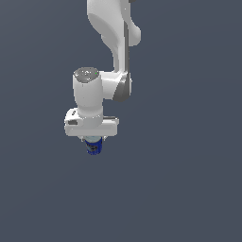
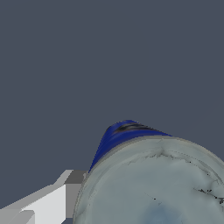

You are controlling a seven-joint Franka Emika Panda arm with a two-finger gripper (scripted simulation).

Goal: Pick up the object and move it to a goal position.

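The can (image 1: 94, 146) sits directly beneath the white gripper (image 1: 93, 139), its blue body poking out below the gripper's base. In the wrist view the can's (image 2: 153, 183) grey top fills the lower right of the frame, one finger (image 2: 48, 203) pressed against its side: closed on it.

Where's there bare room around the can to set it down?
Bare grey floor lies on every side of the can, toward both the exterior view's left and right. The only crowded spot is directly at the gripper, which hides the can's top.
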